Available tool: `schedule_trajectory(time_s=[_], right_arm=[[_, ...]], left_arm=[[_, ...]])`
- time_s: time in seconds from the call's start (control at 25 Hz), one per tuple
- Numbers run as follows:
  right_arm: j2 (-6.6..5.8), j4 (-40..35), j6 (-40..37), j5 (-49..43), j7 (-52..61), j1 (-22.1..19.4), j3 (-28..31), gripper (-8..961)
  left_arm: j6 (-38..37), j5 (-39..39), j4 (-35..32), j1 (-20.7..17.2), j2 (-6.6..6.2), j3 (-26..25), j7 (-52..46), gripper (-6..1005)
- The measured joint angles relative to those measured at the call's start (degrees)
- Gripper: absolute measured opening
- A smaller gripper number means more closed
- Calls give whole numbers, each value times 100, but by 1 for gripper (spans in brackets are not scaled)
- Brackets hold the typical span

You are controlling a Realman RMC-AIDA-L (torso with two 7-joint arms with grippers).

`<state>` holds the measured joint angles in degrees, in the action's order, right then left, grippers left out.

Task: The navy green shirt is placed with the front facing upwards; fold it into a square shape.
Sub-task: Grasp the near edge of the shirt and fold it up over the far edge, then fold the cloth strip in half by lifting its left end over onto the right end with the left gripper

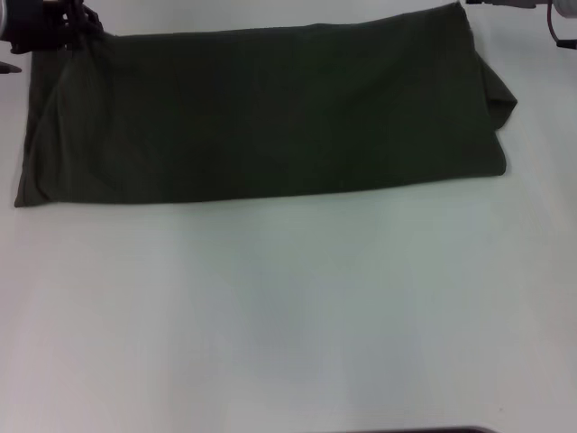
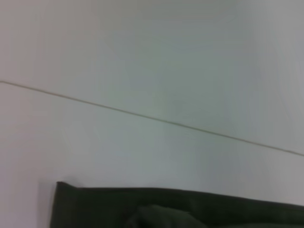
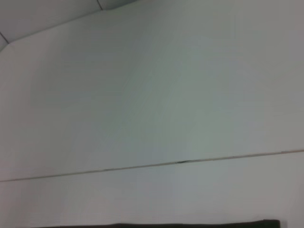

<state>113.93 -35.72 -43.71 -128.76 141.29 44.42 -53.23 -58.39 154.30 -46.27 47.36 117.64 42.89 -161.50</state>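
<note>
The navy green shirt [image 1: 270, 117] lies on the white table [image 1: 288, 316] as a long, wide band across the far half, plain green side up, no lettering showing. A loose flap sticks out at its right end [image 1: 500, 95]. My left gripper [image 1: 72, 20] is at the shirt's far left corner, where the cloth rises toward it. My right gripper [image 1: 518, 4] barely shows at the frame's top edge, just beyond the shirt's far right corner. An edge of the shirt [image 2: 166, 211] shows in the left wrist view, and a thin strip of shirt [image 3: 190, 224] in the right wrist view.
The white table stretches bare from the shirt's near edge to the front edge [image 1: 433, 429]. A thin seam line [image 2: 152, 118] crosses the table surface beyond the shirt, and the seam [image 3: 180, 162] also shows in the right wrist view.
</note>
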Motion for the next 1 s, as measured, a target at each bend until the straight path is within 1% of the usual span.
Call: schedule_trajectory(time_s=[0.08, 0.16, 0.28, 0.48, 0.6, 0.64, 0.68, 0.76, 1.0], right_arm=[[-29, 4, -53, 0, 1, 21, -6, 385], [-61, 4, -110, 0, 4, 43, -11, 429], [-121, 5, -227, 0, 11, 60, -10, 538], [-231, -32, -528, 0, 107, 55, 8, 705], [-364, -72, -1030, 12, 151, 67, 82, 791], [-399, -104, -1236, 24, 151, 74, 136, 790], [-431, -160, -1484, 37, 152, 75, 213, 789], [-463, -317, -1971, 48, 148, 43, 444, 788], [-529, -674, -3213, 61, 59, -170, 1180, 784]], left_arm=[[-39, 6, -21, -35, -19, 21, 4, 294], [-75, 7, -81, -76, -24, 34, 8, 376], [-173, 8, -181, -128, -29, 49, 12, 498], [-370, -1, -279, -191, -68, 53, 20, 517], [-555, -29, -401, -208, -75, 50, 32, 529], [-555, -29, -401, -208, -75, 50, 32, 532], [-867, -62, -524, -212, -81, 15, 97, 536], [-1034, -100, -551, -212, -98, 0, 147, 540], [-1878, -403, -540, -274, -279, -15, 378, 538]])
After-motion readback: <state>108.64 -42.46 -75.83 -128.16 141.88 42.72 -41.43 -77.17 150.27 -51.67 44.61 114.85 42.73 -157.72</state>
